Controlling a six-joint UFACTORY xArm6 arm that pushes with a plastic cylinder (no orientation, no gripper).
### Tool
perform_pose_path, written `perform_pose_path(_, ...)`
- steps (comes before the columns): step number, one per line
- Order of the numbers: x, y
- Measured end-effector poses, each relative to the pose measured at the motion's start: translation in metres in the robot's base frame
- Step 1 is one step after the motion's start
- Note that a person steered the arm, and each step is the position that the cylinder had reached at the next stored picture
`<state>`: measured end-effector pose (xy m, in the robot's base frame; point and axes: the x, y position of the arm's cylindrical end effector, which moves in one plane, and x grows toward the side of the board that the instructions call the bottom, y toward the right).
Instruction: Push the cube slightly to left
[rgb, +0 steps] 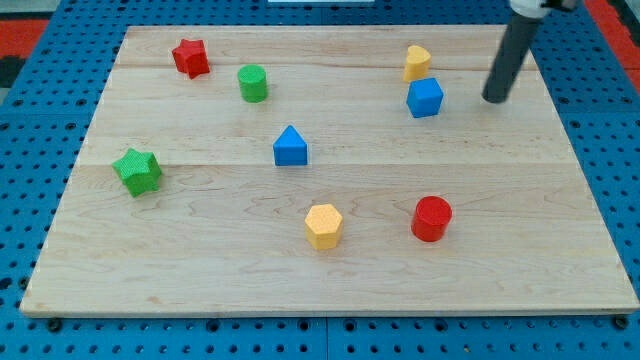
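A blue cube (425, 97) sits on the wooden board (200, 260) at the upper right. My tip (494, 99) is the lower end of a dark rod, to the cube's right with a gap between them. A yellow block (417, 62) stands just above the cube, close to it.
A red star (190, 57) and a green cylinder (253, 83) are at the upper left. A green star (137, 170) is at the left. A blue triangular block (290, 146) is in the middle. A yellow hexagon (323, 225) and a red cylinder (432, 218) are near the bottom.
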<state>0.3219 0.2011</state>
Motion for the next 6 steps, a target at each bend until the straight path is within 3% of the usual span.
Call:
perform_pose_path(1,0.044,-0.070)
perform_pose_path(3,0.046,-0.111)
perform_pose_path(4,0.050,-0.088)
perform_pose_path(5,0.023,-0.056)
perform_pose_path(6,0.102,-0.025)
